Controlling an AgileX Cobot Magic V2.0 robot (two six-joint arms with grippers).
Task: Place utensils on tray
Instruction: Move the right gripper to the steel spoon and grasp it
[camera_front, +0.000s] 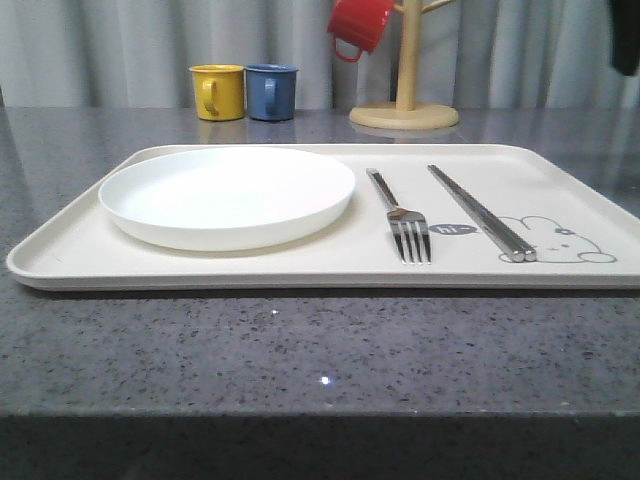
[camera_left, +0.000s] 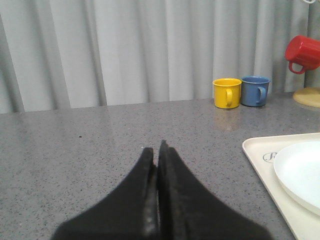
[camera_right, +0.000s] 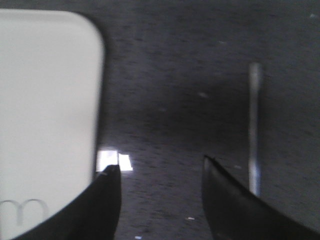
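- Nearest in the front view, a bare strip of speckled grey countertop (camera_front: 300, 350) runs along the table's front edge.
- Just behind it lies the cream tray (camera_front: 70, 255), long side facing the robot, with a rabbit drawing and a "hi" bubble at its right end.
- On the tray's left half sits the round white plate (camera_front: 228, 195). To its right lies the fork (camera_front: 400, 218), tines toward the robot, and right of that the pair of chopsticks (camera_front: 480, 212), side by side, with their near ends touching the rabbit drawing.
- Beyond the tray stand a yellow mug (camera_front: 218, 91) and a blue mug (camera_front: 271, 91), close together, and a wooden mug stand (camera_front: 405, 112) with a red mug (camera_front: 358, 25) hanging from it.
- In the left wrist view, the left gripper (camera_left: 157, 150) has its fingers pressed together with nothing between them, well above bare countertop, left of the tray.
- In the right wrist view, the right gripper (camera_right: 161, 170) is spread and empty above dark countertop beside the tray's rounded corner. A slim pale handle (camera_right: 255, 130) lies on the table just off one finger — blurred, probably the spoon.
- The step in hand looks like fetching that last utensil. Doing it well means centring the spread fingers across the handle, descending squarely to the table, then pinching firmly — a thin flat handle slips easily.
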